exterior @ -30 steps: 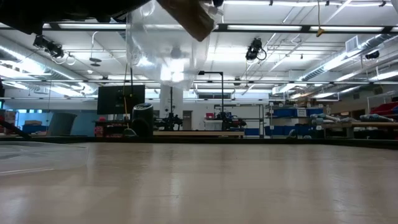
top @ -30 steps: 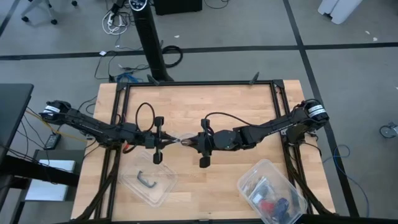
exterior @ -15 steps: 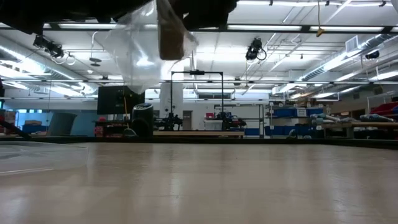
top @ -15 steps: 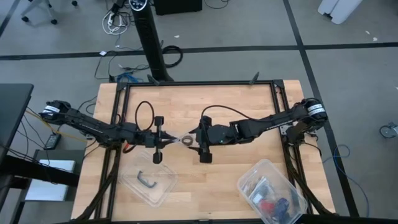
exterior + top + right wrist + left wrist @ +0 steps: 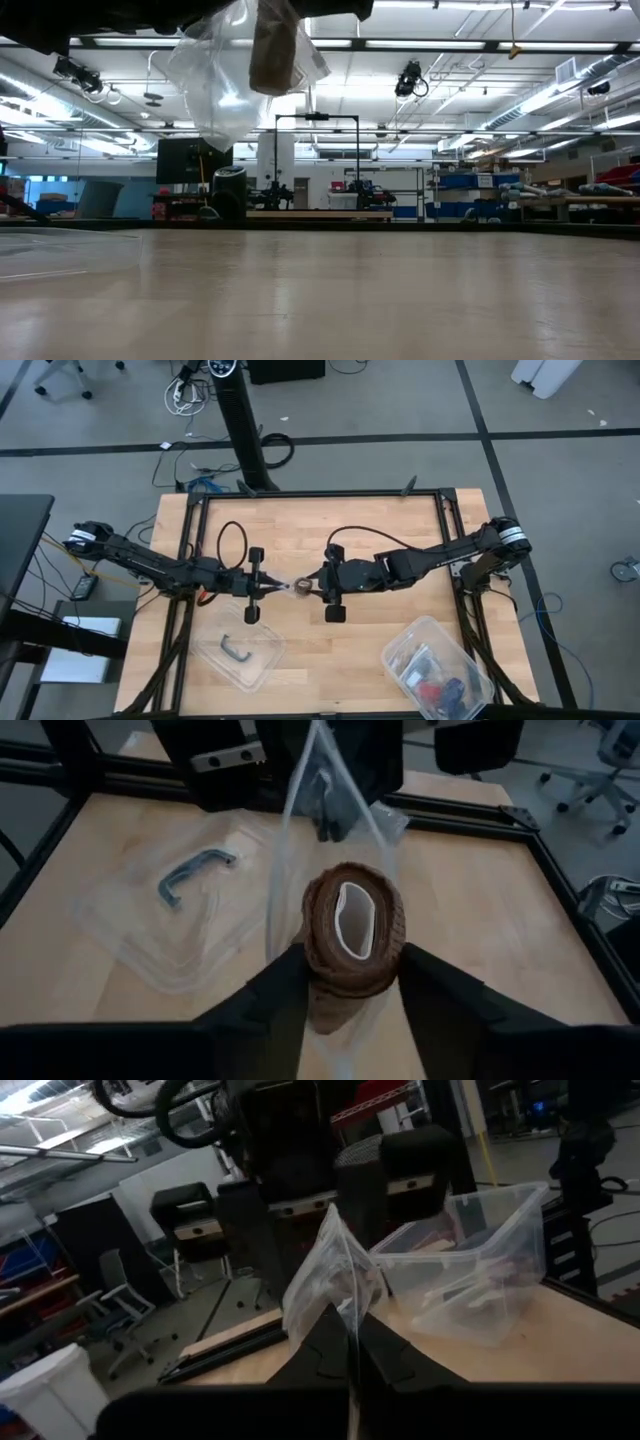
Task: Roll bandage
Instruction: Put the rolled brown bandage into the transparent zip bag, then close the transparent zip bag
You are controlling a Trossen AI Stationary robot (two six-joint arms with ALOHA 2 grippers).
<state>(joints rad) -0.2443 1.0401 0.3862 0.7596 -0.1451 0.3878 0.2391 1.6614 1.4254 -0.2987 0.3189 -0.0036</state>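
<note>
bandage (image 5: 352, 932), already rolled, hangs mid-table between my right gripper (image 5: 350, 982) fingers, pinched. left gripper (image 5: 350, 1355), pressed together, holds a clear bag (image 5: 330, 1285). i reckon the bandage is already inside the bag.

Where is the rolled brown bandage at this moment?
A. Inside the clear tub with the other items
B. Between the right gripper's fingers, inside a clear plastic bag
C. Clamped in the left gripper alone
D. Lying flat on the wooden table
B. The right wrist view shows the bandage as a brown roll between the right gripper fingers, wrapped by the clear plastic bag, whose other end the left gripper pinches above the table.
</note>
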